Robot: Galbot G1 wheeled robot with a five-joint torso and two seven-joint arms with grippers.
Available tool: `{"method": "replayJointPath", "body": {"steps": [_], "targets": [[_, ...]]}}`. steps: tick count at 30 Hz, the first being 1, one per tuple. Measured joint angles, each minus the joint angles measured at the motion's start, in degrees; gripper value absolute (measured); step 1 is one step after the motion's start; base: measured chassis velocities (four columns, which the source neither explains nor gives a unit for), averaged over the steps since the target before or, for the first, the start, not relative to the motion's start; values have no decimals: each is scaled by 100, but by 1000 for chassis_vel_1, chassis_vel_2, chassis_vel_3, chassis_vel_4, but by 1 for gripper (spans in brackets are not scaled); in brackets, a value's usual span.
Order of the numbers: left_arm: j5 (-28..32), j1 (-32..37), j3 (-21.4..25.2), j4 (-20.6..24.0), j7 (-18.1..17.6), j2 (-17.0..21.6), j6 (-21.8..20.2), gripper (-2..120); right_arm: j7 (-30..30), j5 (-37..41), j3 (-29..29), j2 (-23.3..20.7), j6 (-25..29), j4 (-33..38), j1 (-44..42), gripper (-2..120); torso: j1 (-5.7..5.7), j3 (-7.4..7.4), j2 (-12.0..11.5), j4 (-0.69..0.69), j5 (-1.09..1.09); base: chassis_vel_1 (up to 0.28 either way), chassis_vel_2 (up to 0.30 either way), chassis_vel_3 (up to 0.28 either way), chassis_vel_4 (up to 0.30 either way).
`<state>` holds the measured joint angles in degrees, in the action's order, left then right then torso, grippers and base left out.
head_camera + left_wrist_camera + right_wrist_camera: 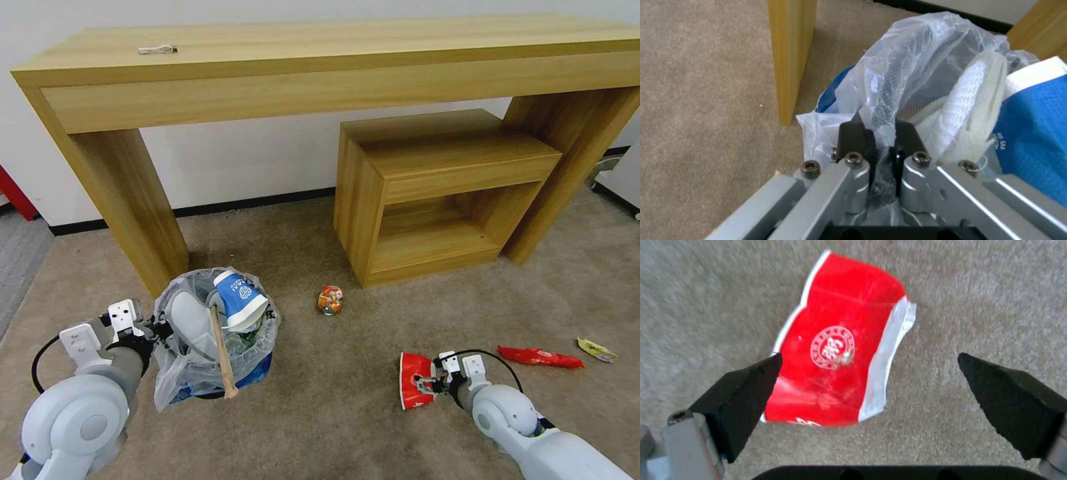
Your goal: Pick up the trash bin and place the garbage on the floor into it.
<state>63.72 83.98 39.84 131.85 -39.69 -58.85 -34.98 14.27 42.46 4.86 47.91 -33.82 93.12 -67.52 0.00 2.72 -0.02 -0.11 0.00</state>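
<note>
The trash bin [261, 331], lined with a clear crinkled bag, is held up off the carpet at front left. It holds a white slipper [190, 323], a blue paper cup [239, 300] and a wooden stick [222, 357]. My left gripper [157, 329] is shut on the bin's bagged rim [902, 66], with its fingers [853, 136] pinching the plastic. My right gripper [421, 385] is open just over a flattened red paper cup [413, 380], which lies on the carpet between the fingertips [760, 376] in the right wrist view [835, 346]. A crushed can [330, 300], a red wrapper [540, 357] and a yellow wrapper [595, 349] lie on the floor.
A long wooden desk [333, 60] spans the back, its left leg [133, 207] just behind the bin. A low wooden cabinet [433, 193] stands under the desk at right. A small white item [157, 49] rests on the desktop. Open carpet lies between my arms.
</note>
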Motion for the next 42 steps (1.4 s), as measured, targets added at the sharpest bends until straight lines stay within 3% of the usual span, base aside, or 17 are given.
{"method": "replayJointPath", "body": {"steps": [13, 24, 29, 31, 33, 36, 39, 42], "targets": [[-18, -3, -13, -6, 2, -19, 1, 3, -139, -212, -79, 146, -19, -429, 149, 96, 0, 1, 0, 0, 0, 0, 0, 0, 0], [-48, 1, -34, -8, 4, -19, 7, 3, -763, -636, -135, 386, 297, -987, 412, 50, 0, 2, 0, 0, 0, 0, 0, 0, 0], [-52, 10, -30, -4, 4, -19, 7, 3, -897, -723, -144, 404, 401, -1037, 436, 40, 0, 2, 0, 0, 0, 0, 0, 0, 0], [-55, 13, -20, 0, 4, -20, 8, 3, -943, -742, -145, 393, 425, -1040, 438, 27, 0, 2, 1, 0, 0, 0, 0, 0, 0], [-58, 13, -20, -1, 4, -22, 9, 3, -946, -742, -145, 386, 426, -1039, 438, 24, 0, 2, 1, 0, 0, 0, 0, 0, 0], [-87, 14, -24, -1, 6, -38, 11, 3, -957, -741, -135, 357, 463, -1021, 416, 7, 0, 2, 1, 0, 0, 0, 0, 0, 0], [-97, 15, -30, -2, 9, -46, 11, 3, -963, -736, -122, 333, 495, -999, 399, 0, 0, 2, 1, 0, 0, 0, 0, 0, 0], [-102, 21, -35, -1, 10, -49, 12, 3, -964, -734, -109, 318, 538, -995, 389, 0, 0, 2, 1, 0, 0, 0, 0, 0, 0]]}}
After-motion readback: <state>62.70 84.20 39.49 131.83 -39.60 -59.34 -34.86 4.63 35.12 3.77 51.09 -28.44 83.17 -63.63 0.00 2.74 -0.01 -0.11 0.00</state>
